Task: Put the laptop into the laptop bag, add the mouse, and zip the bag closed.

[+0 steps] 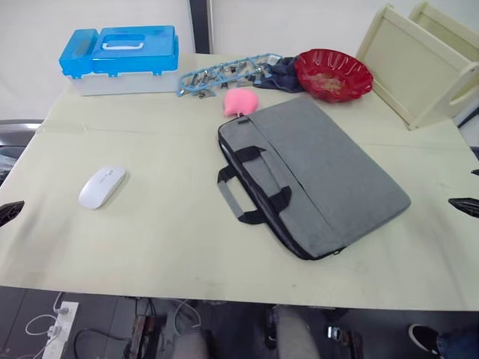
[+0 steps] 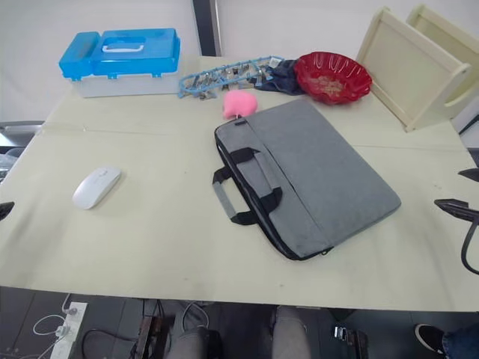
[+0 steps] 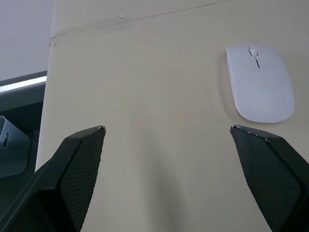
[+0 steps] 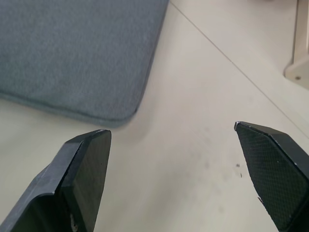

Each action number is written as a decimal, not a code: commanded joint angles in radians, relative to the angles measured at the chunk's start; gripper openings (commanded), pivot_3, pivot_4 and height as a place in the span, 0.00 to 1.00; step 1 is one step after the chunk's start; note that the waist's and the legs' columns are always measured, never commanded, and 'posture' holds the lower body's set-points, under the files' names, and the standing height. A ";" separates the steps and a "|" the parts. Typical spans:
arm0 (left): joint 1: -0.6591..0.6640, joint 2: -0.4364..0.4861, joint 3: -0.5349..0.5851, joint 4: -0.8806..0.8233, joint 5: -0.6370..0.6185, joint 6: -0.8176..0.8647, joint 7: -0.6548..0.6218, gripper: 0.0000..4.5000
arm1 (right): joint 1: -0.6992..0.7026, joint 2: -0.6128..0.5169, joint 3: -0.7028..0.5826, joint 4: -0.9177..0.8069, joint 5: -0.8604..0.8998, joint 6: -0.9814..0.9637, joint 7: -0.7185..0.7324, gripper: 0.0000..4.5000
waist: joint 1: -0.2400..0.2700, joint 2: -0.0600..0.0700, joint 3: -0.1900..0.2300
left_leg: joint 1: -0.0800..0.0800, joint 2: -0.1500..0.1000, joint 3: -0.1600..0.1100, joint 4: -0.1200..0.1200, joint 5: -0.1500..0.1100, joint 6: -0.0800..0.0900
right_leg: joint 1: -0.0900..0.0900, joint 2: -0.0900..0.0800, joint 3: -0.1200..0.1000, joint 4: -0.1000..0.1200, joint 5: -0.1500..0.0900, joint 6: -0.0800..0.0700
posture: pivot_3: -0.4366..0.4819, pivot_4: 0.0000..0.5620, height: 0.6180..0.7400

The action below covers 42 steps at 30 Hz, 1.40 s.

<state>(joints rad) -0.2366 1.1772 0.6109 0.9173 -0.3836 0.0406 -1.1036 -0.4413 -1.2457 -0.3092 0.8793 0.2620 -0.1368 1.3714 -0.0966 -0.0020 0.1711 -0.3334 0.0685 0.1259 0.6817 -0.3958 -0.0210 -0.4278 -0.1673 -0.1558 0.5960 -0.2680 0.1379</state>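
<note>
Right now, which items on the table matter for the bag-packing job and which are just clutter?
For the job:
- grey laptop bag, lying flat
- white mouse, apart from the bag, on its left

Just lying about:
- blue box
- red bowl
- pink fuzzy thing at the bag's far corner
- blue rack
- wooden trays

Grey laptop bag (image 1: 318, 173) is lying flat and angled mid-table, black-and-grey handles pointing toward the white mouse (image 1: 102, 186), which is sitting well apart on the left side.
</note>
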 commanded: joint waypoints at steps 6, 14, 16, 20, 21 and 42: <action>0.005 0.044 0.023 0.011 -0.004 -0.027 -0.011 1.00 | -0.051 0.006 0.002 0.041 -0.020 -0.101 0.001 0.99 | -0.011 0.001 0.000 | 0.001 0.000 0.000 0.001 0.000 0.000 | 0.000 0.000 0.001 0.001 0.000 0.000 | 0.48 0.27 1.00; 0.053 0.014 0.051 -0.029 -0.024 -0.012 0.003 1.00 | -0.026 0.200 0.048 -0.601 0.243 0.218 0.052 0.99 | -0.015 0.003 0.001 | 0.002 0.000 0.000 0.003 0.000 0.000 | -0.001 0.000 0.001 0.007 0.000 0.000 | 0.48 0.27 1.00; 0.063 0.000 0.050 -0.047 -0.025 -0.011 0.010 1.00 | -0.027 0.267 0.066 -0.792 0.332 0.320 -0.011 0.99 | -0.004 0.003 0.001 | 0.002 0.000 -0.001 0.003 0.000 0.000 | -0.001 0.000 0.002 0.009 0.000 -0.001 | 0.48 0.27 1.00; 0.087 -0.015 0.065 -0.094 -0.038 0.010 0.025 1.00 | -0.088 0.370 0.088 -1.060 0.522 0.545 -0.150 0.99 | 0.016 0.003 0.001 | 0.001 0.000 -0.002 0.007 0.000 0.000 | -0.001 0.000 0.001 0.010 0.000 -0.001 | 0.48 0.27 1.00; 0.098 -0.017 0.072 -0.103 -0.040 0.013 0.025 1.00 | -0.094 0.385 0.085 -1.100 0.554 0.580 -0.180 0.99 | 0.021 0.002 0.001 | -0.001 0.000 -0.002 0.008 0.000 0.000 | -0.002 0.000 0.001 0.010 0.000 -0.001 | 0.48 0.27 1.00; 0.117 -0.132 0.021 -0.594 -0.144 0.339 0.115 1.00 | -0.064 0.451 0.150 -1.185 0.491 0.548 -0.178 0.99 | 0.070 -0.003 -0.002 | -0.002 0.001 -0.003 0.012 -0.001 0.000 | -0.001 0.000 0.001 0.011 -0.001 -0.002 | 0.48 0.27 1.00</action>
<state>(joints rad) -0.0996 1.0516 0.6625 0.3497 -0.5376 0.3817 -1.0046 -0.4955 -0.7963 -0.1518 -0.2835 0.7608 0.4363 1.1946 -0.0262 -0.0053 0.1692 -0.3346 0.0692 0.1232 0.6937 -0.3967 -0.0215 -0.4283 -0.1675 -0.1548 0.6074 -0.2684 0.1357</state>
